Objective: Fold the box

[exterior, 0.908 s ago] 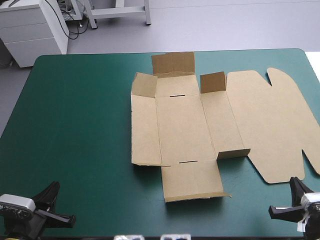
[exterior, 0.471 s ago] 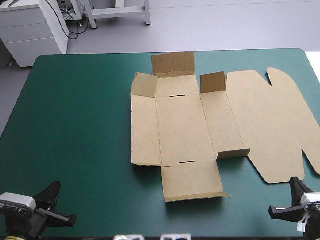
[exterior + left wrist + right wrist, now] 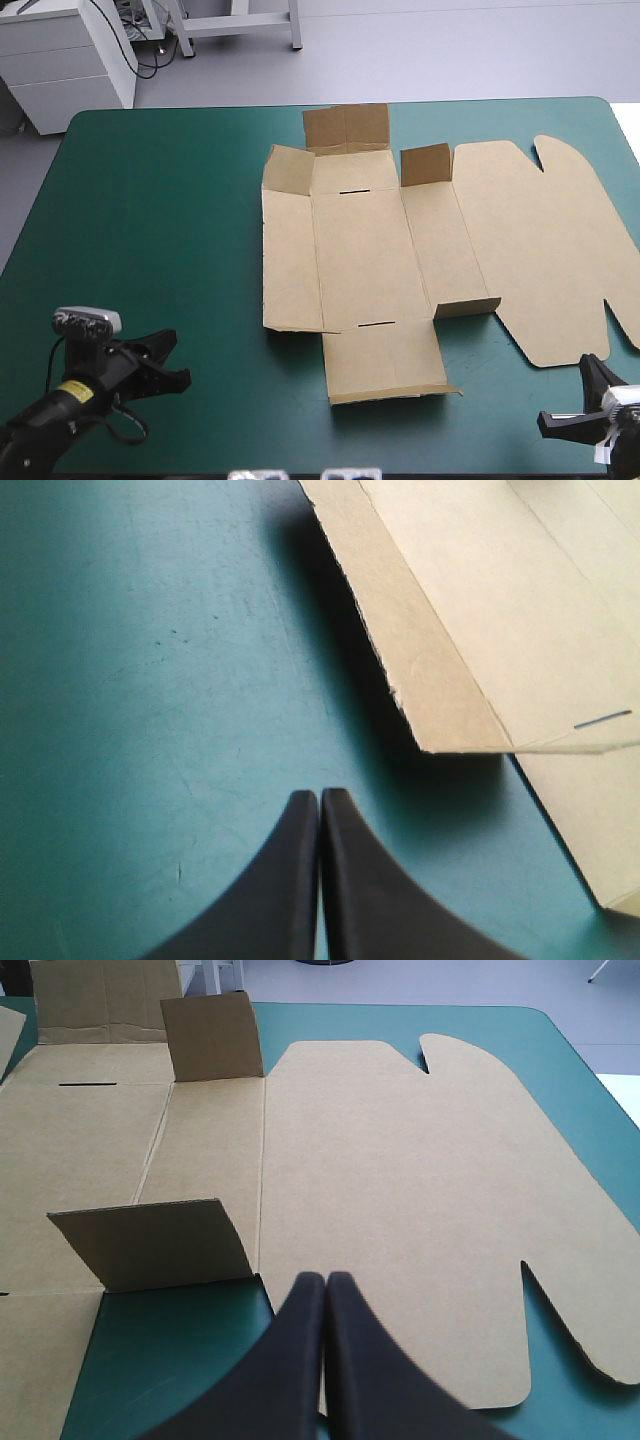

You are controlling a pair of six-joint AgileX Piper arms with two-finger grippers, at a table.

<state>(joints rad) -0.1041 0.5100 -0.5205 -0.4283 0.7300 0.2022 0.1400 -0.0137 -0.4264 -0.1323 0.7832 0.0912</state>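
The brown box [image 3: 360, 250] lies as a cut sheet on the teal-green cover, right of centre. Its far flap [image 3: 345, 125] and two small side flaps [image 3: 425, 163] [image 3: 465, 307] stand raised, and the rounded lid panel [image 3: 545, 240] lies flat at the right. My left gripper [image 3: 170, 358] is shut and holds nothing, near the front edge, left of the sheet. In the left wrist view the gripper [image 3: 318, 795] points at the box's near-left corner [image 3: 470, 735], a short way off. My right gripper [image 3: 563, 393] [image 3: 326, 1278] is shut at the lid's near edge [image 3: 400, 1180], beside a raised flap [image 3: 150, 1245].
Teal-green cover [image 3: 150, 220] stretches from the box's left side to the table's left edge. The lid panel reaches close to the table's right edge [image 3: 632, 150]. A white cabinet [image 3: 60, 70] stands beyond the far left corner.
My left arm has swung in from the front left corner, up and to the right toward the box. The box and my right gripper have stayed where they were.
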